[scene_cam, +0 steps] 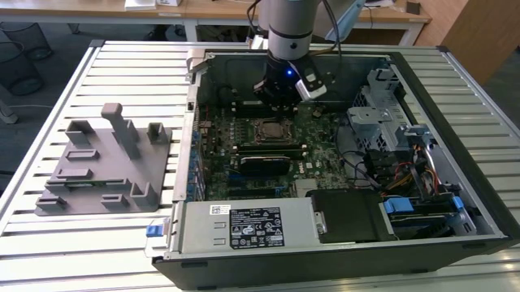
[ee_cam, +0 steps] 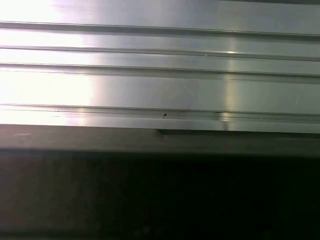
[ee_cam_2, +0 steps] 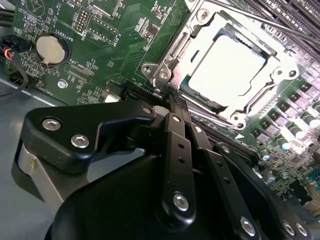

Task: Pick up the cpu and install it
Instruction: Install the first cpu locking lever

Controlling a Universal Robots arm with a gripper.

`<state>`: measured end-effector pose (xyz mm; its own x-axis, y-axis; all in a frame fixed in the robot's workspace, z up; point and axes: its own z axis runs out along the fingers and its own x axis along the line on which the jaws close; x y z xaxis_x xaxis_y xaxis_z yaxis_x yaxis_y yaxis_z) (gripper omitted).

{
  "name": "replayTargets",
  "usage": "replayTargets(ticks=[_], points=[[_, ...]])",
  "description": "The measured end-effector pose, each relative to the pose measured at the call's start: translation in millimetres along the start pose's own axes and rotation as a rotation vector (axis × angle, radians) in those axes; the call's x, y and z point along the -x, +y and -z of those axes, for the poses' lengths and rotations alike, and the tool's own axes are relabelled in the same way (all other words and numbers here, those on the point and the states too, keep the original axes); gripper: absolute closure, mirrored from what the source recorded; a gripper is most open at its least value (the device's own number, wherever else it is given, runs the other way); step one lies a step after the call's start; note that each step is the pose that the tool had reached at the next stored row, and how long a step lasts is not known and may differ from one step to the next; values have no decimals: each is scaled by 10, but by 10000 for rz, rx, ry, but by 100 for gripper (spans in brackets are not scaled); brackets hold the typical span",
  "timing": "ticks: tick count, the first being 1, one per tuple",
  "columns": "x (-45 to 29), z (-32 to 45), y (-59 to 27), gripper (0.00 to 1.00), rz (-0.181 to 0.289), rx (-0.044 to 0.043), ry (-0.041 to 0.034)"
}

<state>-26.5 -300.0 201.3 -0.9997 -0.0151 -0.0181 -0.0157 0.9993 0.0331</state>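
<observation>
Hanging over the open pc case (scene_cam: 192,131), the gripper (scene_cam: 281,103) is above the far part of the motherboard (scene_cam: 321,131), just beyond the cpu socket (scene_cam: 268,129) as the exterior view shows it. In the second wrist view the gripper (ee_cam_2: 172,102) has its two black fingers (ee_cam_2: 177,130) pressed together with no gap seen at the tips, and nothing is between them.

The cpu (ee_cam_2: 226,64) already lies flat in the socket frame (ee_cam_2: 172,50), its silver top facing up and bright with reflection. The metal load frame around it looks still open or not fully locked, but this is a judgement, the lever (ee_cam_2: 260,20) crosses near the socket's edge.

Key relation: the cpu sits just ahead of the closed fingertips, lower than them, with board surface between; they are near but apart, not touching. The chip is square, so no long axis to speak of; its sides run parallel w/ the socket frame.

On the slatted table (scene_cam: 122,61), at the exterior view's left, stands a grey fixture (scene_cam: 101,164), well apart from the gripper. A round coin battery (ee_cam_2: 51,48) lies on the board, off to the side of the socket.
</observation>
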Motion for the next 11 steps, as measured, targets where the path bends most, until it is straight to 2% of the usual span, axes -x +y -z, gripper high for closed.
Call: replayTargets(ticks=[5, 11], points=[[1, 3, 0, 89, 2, -24, 0], [4, -40, -3, 89, 5, -231, 32]])
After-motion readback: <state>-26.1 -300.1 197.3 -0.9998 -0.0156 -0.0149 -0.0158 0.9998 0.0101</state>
